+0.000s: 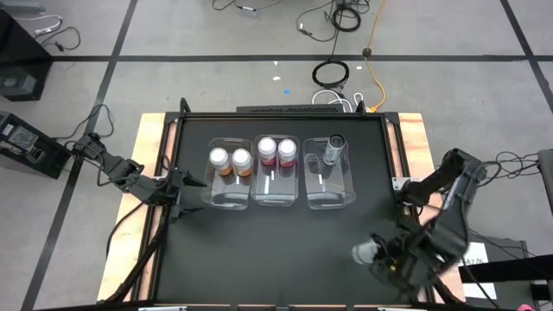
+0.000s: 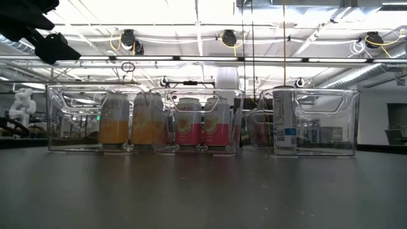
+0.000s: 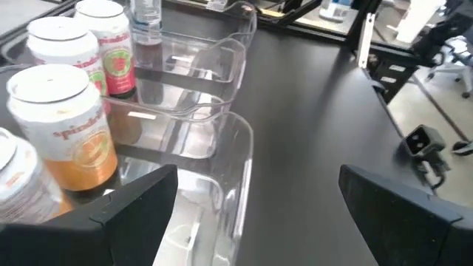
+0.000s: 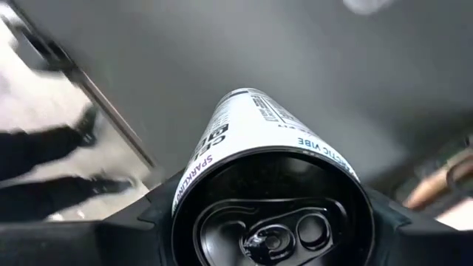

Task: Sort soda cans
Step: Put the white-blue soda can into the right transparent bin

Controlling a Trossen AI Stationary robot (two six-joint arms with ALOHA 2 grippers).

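Observation:
Three clear bins stand in a row on the table's far half. The left one holds two orange cans (image 1: 230,161) (image 2: 114,126), the middle one two pink cans (image 1: 276,152) (image 2: 202,124), and the right one a single white can (image 1: 333,147) (image 2: 284,121), all upright on their bases. My left gripper (image 1: 186,186) (image 3: 259,214) is open beside the orange bin's left wall. My right gripper (image 1: 382,256) (image 4: 270,214) is near the table's near right corner, shut on a second white can (image 1: 364,252) (image 4: 247,122). My right gripper pinches the white can between its two fingers (image 4: 159,210), one on each side of the body just below the top rim (image 4: 270,157). The can's pull-tab top faces the wrist camera and its body points away along the fingers. It is clear of the table.
The bins (image 1: 281,177) take up the middle of the table's far half. The right bin has room beside its one can. The black tabletop (image 1: 276,250) in front of the bins is bare. Cables lie on the floor beyond the far edge, and the table frame (image 1: 399,186) runs close to my right arm.

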